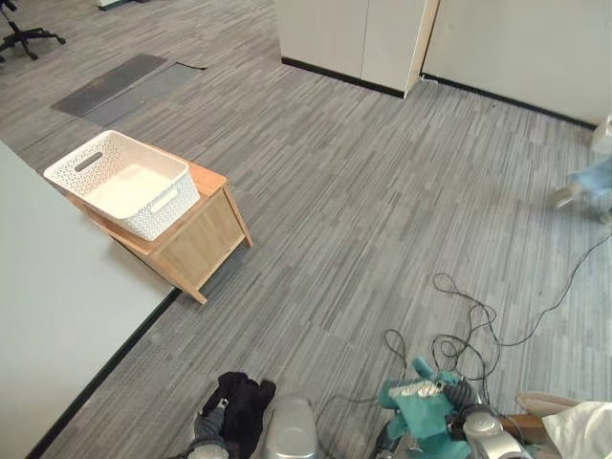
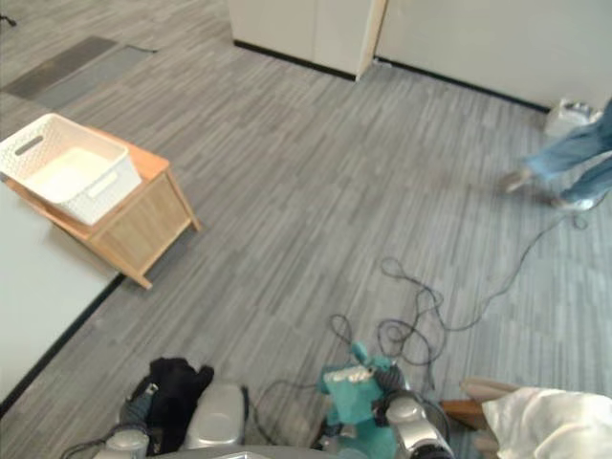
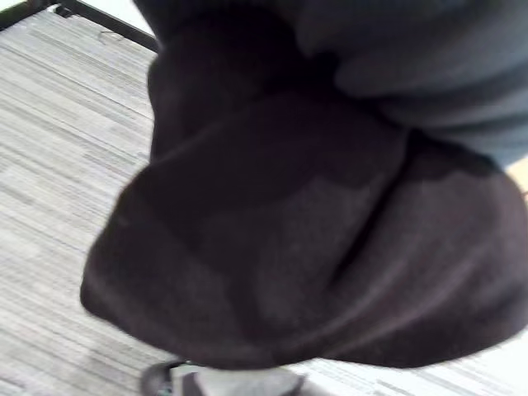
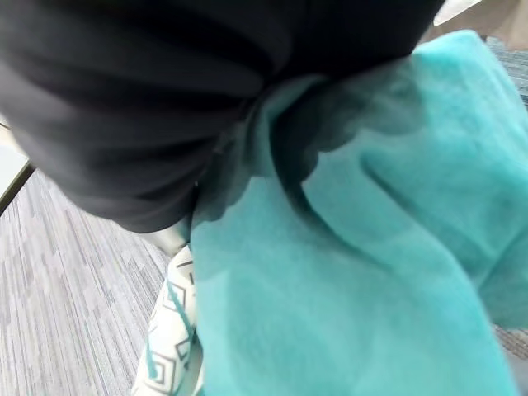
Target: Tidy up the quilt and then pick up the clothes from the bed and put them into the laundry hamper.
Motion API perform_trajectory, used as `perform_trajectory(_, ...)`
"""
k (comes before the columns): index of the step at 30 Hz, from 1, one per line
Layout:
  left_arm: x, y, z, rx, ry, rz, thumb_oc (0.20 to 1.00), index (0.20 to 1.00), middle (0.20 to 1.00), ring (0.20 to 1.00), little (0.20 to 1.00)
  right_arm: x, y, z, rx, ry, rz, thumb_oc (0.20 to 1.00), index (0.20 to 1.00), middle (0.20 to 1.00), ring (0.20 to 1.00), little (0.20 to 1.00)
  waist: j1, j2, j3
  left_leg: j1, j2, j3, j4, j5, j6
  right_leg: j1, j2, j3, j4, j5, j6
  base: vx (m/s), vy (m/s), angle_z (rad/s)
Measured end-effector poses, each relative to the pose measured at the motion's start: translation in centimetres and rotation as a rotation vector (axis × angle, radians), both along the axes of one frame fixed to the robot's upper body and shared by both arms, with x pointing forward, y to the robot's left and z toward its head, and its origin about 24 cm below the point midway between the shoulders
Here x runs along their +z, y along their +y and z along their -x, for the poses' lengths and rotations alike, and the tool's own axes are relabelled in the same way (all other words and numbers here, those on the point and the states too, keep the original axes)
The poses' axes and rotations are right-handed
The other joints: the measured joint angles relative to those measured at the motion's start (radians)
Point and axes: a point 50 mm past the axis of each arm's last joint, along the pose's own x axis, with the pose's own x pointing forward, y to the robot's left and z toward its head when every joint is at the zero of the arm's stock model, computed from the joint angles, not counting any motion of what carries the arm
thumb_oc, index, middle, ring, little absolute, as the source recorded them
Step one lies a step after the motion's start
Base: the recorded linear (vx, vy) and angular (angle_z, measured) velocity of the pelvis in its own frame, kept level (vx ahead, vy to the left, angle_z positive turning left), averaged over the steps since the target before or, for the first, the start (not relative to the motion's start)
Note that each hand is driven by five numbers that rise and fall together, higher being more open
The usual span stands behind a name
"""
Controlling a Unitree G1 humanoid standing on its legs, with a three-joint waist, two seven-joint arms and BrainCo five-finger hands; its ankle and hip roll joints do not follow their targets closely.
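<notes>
Both arms carry laundry, held low and close to the body.

Left hand (image 1: 212,422): a black garment (image 1: 244,402) is bunched over it, draping down toward the carpet floor (image 1: 363,191). In the left wrist view the dark cloth (image 3: 313,231) covers nearly everything; the fingers are nearly closed on the cloth.

Right hand (image 2: 394,390): a teal garment (image 2: 354,392) is gathered at it, with a patterned white-and-teal piece (image 4: 169,330) hanging beneath. The fingers are in among the folds, nearly closed on the cloth. Holding each item bundled rather than trailing probably keeps cloth clear of the floor while walking.

White laundry hamper (image 1: 122,182): sits well ahead to the left on a low wooden bench (image 1: 206,239), open side up and with nothing in it that I can see. Raised that way, it should let a drop-in happen without a deep bend.

A pale wall with a black baseboard runs along the left edge; a rumpled white quilt (image 2: 550,421) shows at lower right.

A person (image 2: 569,163) stands far off to the right, well apart.

Judgement: carry stage, clothes in hand, hamper not yet reached. Next move calls for closing on the bench and bringing each bundle over the hamper rim.
</notes>
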Motion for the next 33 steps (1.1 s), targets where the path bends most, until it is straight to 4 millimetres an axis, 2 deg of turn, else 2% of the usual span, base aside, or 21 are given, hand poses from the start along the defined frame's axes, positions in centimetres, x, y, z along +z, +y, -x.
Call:
perform_trajectory(5,0.3,-0.3,-1.2,-0.013,-0.029,0.002,0.200,0.200,0.200,0.200,0.200,1.1,-0.3,-2.2,0.055,-0.044,0.026,0.200,0.200,0.200,0.200,0.200,0.016,0.037,0.015,0.107,-0.029,0.085,-0.632,0.167,0.017,0.013,0.010,0.030,0.000,-0.020,0.023,0.45,0.206,-0.15)
perform_trajectory(7,0.5,-0.3,-1.8,-0.024,-0.041,-0.007,0.200,0.200,0.200,0.200,0.200,1.0,0.2,-2.2,0.059,-0.042,0.013,0.200,0.200,0.200,0.200,0.200,0.036,0.013,0.018,0.110,-0.032,0.124,-0.627,0.236,0.016,0.034,-0.010,0.032,-0.001,-0.040,0.036,0.64,0.255,-0.07)
perform_trajectory(8,0.6,0.2,-2.1,-0.012,-0.044,-0.020,0.200,0.200,0.200,0.200,0.200,0.9,1.1,-2.4,0.070,-0.044,-0.008,0.200,0.200,0.200,0.200,0.200,0.052,-0.033,0.028,0.122,-0.048,0.171,-0.586,0.237,0.022,0.044,-0.040,0.042,0.000,-0.053,0.029,0.55,0.216,-0.15)
perform_trajectory(10,0.9,1.1,-2.2,0.006,-0.047,-0.041,0.200,0.200,0.200,0.200,0.200,0.6,2.6,-2.3,0.075,-0.048,-0.050,0.200,0.200,0.200,0.200,0.200,0.061,-0.083,0.025,0.119,-0.081,0.162,-0.523,0.182,0.103,0.058,-0.062,0.037,0.062,-0.094,0.005,0.51,0.252,-0.04)
perform_trajectory(13,1.4,1.8,-3.1,-0.050,-0.043,-0.079,0.200,0.200,0.200,0.200,0.200,0.3,4.1,-2.3,0.079,-0.047,-0.089,0.200,0.200,0.200,0.200,0.200,0.050,-0.067,0.028,0.138,-0.065,0.165,-0.465,0.146,0.153,-0.072,-0.134,0.023,0.459,-0.101,0.096,0.41,0.298,0.17)
perform_trajectory(14,1.8,2.1,-3.7,-0.061,-0.056,-0.099,0.200,0.200,0.200,0.200,0.200,0.3,4.8,-2.3,0.090,-0.051,-0.103,0.200,0.200,0.200,0.200,0.200,0.030,-0.074,0.030,0.157,-0.093,0.163,-0.445,0.117,0.181,-0.155,-0.194,0.087,0.668,-0.029,0.193,0.48,0.359,0.25)
perform_trajectory(15,2.0,2.2,-4.2,-0.082,-0.058,-0.108,0.200,0.200,0.200,0.200,0.200,0.6,5.1,-2.7,0.097,-0.073,-0.111,0.200,0.200,0.200,0.200,0.200,0.006,-0.064,0.051,0.198,-0.116,0.161,-0.428,0.093,0.226,-0.293,-0.297,0.137,0.968,0.138,0.235,0.48,0.252,0.29)
perform_trajectory(16,2.2,1.8,-5.0,-0.116,-0.072,-0.118,0.200,0.200,0.200,0.200,0.200,0.7,5.2,-2.9,0.101,-0.076,-0.114,0.200,0.200,0.200,0.200,0.200,-0.029,-0.018,0.060,0.237,-0.117,0.138,-0.425,0.072,0.255,-0.399,-0.328,0.145,1.101,0.120,0.202,0.66,0.134,0.29)
perform_trajectory(17,2.7,1.2,-6.1,-0.154,-0.105,-0.128,0.200,0.200,0.200,0.200,0.200,0.9,5.1,-3.2,0.105,-0.086,-0.108,0.200,0.200,0.200,0.200,0.200,-0.055,0.019,0.052,0.253,-0.098,0.127,-0.444,0.071,0.261,-0.483,-0.295,0.117,1.077,0.080,0.165,1.03,-0.031,0.49)
perform_trajectory(18,4.3,-0.2,-8.4,-0.185,-0.228,-0.121,0.200,0.200,0.200,0.200,0.200,2.6,4.7,-4.2,0.140,-0.175,-0.100,0.200,0.200,0.200,0.200,0.200,-0.102,0.055,0.053,0.265,-0.090,0.091,-0.483,0.091,0.245,-0.547,-0.173,0.105,0.739,-0.063,0.151,1.35,-0.122,0.72)
perform_trajectory(19,5.0,0.0,-8.9,-0.170,-0.273,-0.120,0.200,0.200,0.200,0.200,0.200,3.5,4.4,-4.7,0.142,-0.225,-0.098,0.200,0.200,0.200,0.200,0.200,-0.143,0.039,0.054,0.278,-0.113,0.058,-0.495,0.078,0.221,-0.526,-0.094,0.107,0.394,-0.130,0.106,1.20,-0.114,1.57)
perform_trajectory(20,4.9,-0.1,-9.4,-0.153,-0.276,-0.117,0.200,0.200,0.200,0.200,0.200,3.5,3.9,-4.6,0.091,-0.236,-0.107,0.200,0.200,0.200,0.200,0.200,-0.200,-0.002,0.039,0.282,-0.148,0.013,-0.486,0.027,0.206,-0.471,-0.078,0.181,-0.012,-0.226,0.143,1.42,-0.162,1.87)
perform_trajectory(21,4.8,-0.6,-9.7,-0.161,-0.274,-0.104,0.200,0.200,0.200,0.200,0.200,3.2,3.4,-4.3,0.069,-0.213,-0.092,0.200,0.200,0.200,0.200,0.200,-0.205,-0.013,0.035,0.290,-0.153,-0.010,-0.482,0.021,0.204,-0.484,-0.109,0.189,-0.004,-0.218,0.139,1.12,-0.220,1.82)
perform_trajectory(23,3.8,-0.4,-7.3,-0.151,-0.242,-0.101,0.200,0.200,0.200,0.200,0.200,2.1,3.1,-3.7,0.096,-0.138,-0.065,0.200,0.200,0.200,0.200,0.200,-0.160,-0.002,0.016,0.319,-0.102,0.002,-0.435,-0.036,0.173,-0.530,-0.129,0.101,0.323,-0.198,0.060,0.70,-0.279,0.66)
perform_trajectory(24,2.3,0.4,-4.0,-0.147,-0.138,-0.114,0.200,0.200,0.200,0.200,0.200,1.0,3.0,-2.2,0.100,-0.069,-0.067,0.200,0.200,0.200,0.200,0.200,-0.135,0.016,-0.025,0.362,-0.057,0.002,-0.353,-0.077,0.114,-0.432,-0.088,0.032,0.404,-0.160,0.002,0.28,-0.233,0.35)
perform_trajectory(25,1.7,1.5,-2.1,-0.133,-0.069,-0.134,0.200,0.200,0.200,0.200,0.200,0.5,3.3,-1.6,0.097,-0.046,-0.083,0.200,0.200,0.200,0.200,0.200,-0.120,-0.004,-0.032,0.331,-0.059,0.002,-0.222,-0.095,0.087,-0.342,-0.086,0.017,0.348,-0.159,-0.007,0.68,-0.398,0.71)
perform_trajectory(26,1.6,2.7,-1.2,-0.094,-0.032,-0.154,0.200,0.200,0.200,0.200,0.200,0.4,2.5,-1.4,0.085,-0.033,-0.071,0.200,0.200,0.200,0.200,0.200,-0.112,-0.030,-0.037,0.177,-0.019,-0.035,0.155,-0.095,0.074,-0.261,-0.078,0.004,0.302,-0.078,-0.045,0.53,-0.164,0.57)
perform_trajectory(27,0.8,2.0,0.4,-0.089,0.023,-0.131,0.200,0.200,0.200,0.200,0.200,0.7,0.6,-1.5,0.063,-0.028,-0.021,0.200,0.200,0.200,0.200,0.200,-0.060,0.016,-0.045,0.036,0.049,-0.054,0.394,-0.018,0.073,-0.219,-0.024,0.000,0.287,-0.112,-0.050,0.54,-0.164,0.20)
perform_trajectory(28,0.5,1.7,1.0,-0.091,0.037,-0.122,0.200,0.200,0.200,0.200,0.200,1.0,0.2,-1.8,0.067,-0.038,-0.008,0.200,0.200,0.200,0.200,0.200,-0.035,0.045,-0.060,-0.027,0.080,-0.019,0.450,-0.029,0.065,-0.196,0.004,0.008,0.255,-0.113,-0.048,0.53,0.067,-0.31)
perform_trajectory(31,0.0,1.1,1.8,-0.086,0.066,-0.105,0.200,0.200,0.200,0.200,0.200,2.3,-0.4,-3.6,0.086,-0.092,0.022,0.200,0.200,0.200,0.200,0.200,-0.014,0.040,-0.055,-0.096,0.093,0.124,0.222,-0.024,0.071,-0.077,0.056,0.001,0.095,-0.104,-0.023,0.51,0.123,-0.07)
perform_trajectory(33,0.1,0.7,1.1,-0.089,0.046,-0.094,0.200,0.200,0.200,0.200,0.200,1.9,0.6,-3.6,0.135,-0.075,0.021,0.200,0.200,0.200,0.200,0.200,0.005,0.005,-0.053,-0.024,0.053,0.313,-0.264,0.047,0.085,0.022,0.084,-0.052,0.000,-0.100,0.019,0.63,0.173,0.23)
